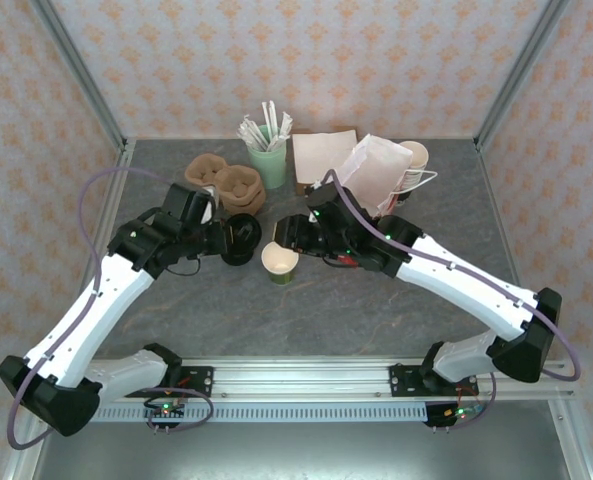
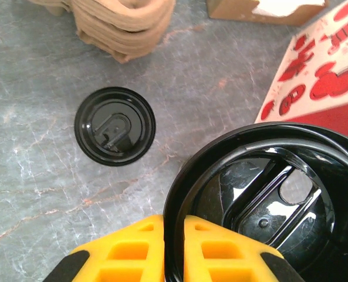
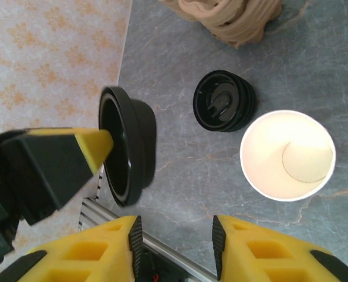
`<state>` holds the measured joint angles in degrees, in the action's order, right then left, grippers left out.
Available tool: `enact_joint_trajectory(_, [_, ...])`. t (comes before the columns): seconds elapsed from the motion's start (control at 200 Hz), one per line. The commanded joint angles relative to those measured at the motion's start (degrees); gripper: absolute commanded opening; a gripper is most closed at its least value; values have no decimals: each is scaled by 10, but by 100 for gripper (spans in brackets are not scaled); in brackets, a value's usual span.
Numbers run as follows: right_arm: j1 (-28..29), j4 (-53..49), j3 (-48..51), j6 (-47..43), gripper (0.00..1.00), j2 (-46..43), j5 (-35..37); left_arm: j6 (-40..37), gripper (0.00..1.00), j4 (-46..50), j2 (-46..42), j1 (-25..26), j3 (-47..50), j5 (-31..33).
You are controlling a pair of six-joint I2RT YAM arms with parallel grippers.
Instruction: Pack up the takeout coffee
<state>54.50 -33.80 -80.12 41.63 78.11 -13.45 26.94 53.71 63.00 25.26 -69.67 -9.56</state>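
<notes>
Takeout coffee cup (image 1: 279, 262), green, lidless, upright mid-table between the arms, red-and-white paper bag (image 1: 376, 170) behind, right gripper (image 3: 176, 232) spread, empty, near the cup, left gripper (image 2: 174, 226) pinching a black lid (image 2: 262, 200) by its rim, pile of black lids (image 2: 115, 126) beside.

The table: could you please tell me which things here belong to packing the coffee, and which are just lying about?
Job: open green cup, black lid in left gripper, red-and-white bag.
Lying about: lid pile, brown trays, cup of sticks, cup stack.
</notes>
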Motion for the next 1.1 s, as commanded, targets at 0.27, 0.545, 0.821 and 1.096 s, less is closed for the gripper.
enact_joint_trajectory(0.27, [13,-54,-66,-52,43,37,13,7,13,35,27,66,-52,28])
enact_joint_trajectory(0.545, [13,-63,-74,-61,43,48,23,12,13,33,39,92,-63,38])
enact_joint_trajectory(0.821, [13,-70,-73,-62,41,51,32,15,14,31,47,104,-72,43])
enact_joint_trajectory(1.096, [13,-72,-74,-62,34,56,41,16,14,26,50,109,-75,42])
